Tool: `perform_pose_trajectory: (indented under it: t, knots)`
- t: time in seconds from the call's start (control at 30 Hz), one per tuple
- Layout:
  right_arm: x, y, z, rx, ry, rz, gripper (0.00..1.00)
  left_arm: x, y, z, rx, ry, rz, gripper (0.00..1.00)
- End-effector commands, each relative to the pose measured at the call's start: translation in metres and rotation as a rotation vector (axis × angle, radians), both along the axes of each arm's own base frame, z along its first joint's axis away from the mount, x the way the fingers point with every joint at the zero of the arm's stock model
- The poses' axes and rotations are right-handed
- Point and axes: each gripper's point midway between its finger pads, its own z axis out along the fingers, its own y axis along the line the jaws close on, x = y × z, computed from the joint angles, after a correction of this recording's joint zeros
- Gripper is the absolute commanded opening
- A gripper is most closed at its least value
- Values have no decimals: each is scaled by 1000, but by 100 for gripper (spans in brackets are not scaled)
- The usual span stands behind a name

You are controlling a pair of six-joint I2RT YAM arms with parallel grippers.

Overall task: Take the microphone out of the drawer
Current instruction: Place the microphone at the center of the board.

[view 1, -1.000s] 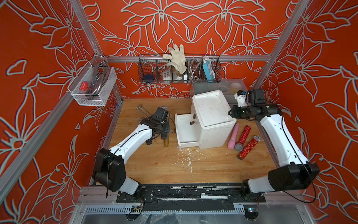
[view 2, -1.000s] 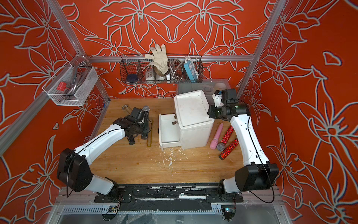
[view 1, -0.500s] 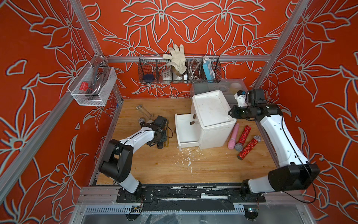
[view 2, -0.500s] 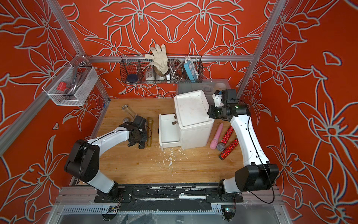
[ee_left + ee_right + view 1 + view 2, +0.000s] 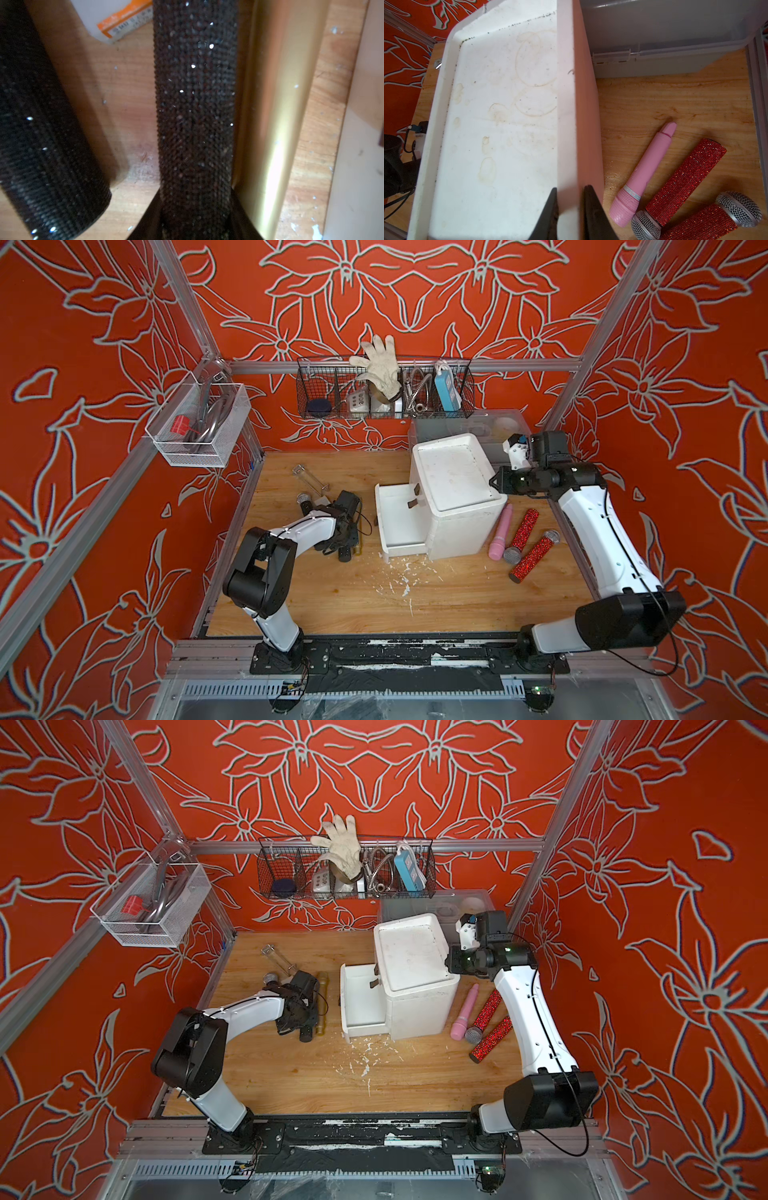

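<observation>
My left gripper (image 5: 341, 536) (image 5: 195, 209) is shut on a black glitter microphone (image 5: 195, 99) (image 5: 306, 1042), held low at the wooden table left of the drawer. A gold microphone (image 5: 366, 526) (image 5: 276, 108) lies right beside it. A second black glitter microphone (image 5: 41, 158) lies on its other side. The white drawer (image 5: 405, 549) (image 5: 365, 1032) stands pulled out of the white cabinet (image 5: 457, 489), and nothing shows inside it. My right gripper (image 5: 494, 482) (image 5: 569, 190) is shut on the cabinet's top rim (image 5: 566, 104).
A pink microphone (image 5: 500, 533) (image 5: 648, 172) and two red glitter microphones (image 5: 524, 526) (image 5: 534, 556) lie right of the cabinet. A grey lidded bin (image 5: 465, 427) stands behind it. Wire baskets (image 5: 384, 393) (image 5: 199, 423) hang on the walls. White crumbs (image 5: 399, 585) lie before the drawer.
My left arm has folded back toward the near side, carrying the black microphone down beside the gold one. The right arm and the cabinet have not moved.
</observation>
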Motion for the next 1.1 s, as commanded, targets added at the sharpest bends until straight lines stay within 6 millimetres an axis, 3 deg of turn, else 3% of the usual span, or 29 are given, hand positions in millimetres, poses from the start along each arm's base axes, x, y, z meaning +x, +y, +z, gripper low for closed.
perform_pose_trajectory:
  t: [0.0,0.27,0.5,0.8,0.83,0.87,0.9,1.07]
  knots:
    - [-4,12,0,64,22,25,0,-1,0,-3,-14,4,10,34]
    - [-4,13,0,67,20,27,0,-4,-1,-6,-19,23,14,44]
    - [-4,12,2,65,17,27,0,-1,0,13,-15,-9,10,59]
    - [-3,12,4,68,16,24,0,9,0,69,-29,-120,-7,76]
    - [-3,12,3,66,16,24,0,10,-1,77,-32,-134,-12,81]
    - [-4,12,3,62,18,23,0,11,-2,87,-38,-154,-18,95]
    - [-4,11,3,61,17,22,0,13,-4,98,-49,-175,-29,99]
    - [-3,12,3,64,17,21,0,19,-13,135,-105,-242,-62,99]
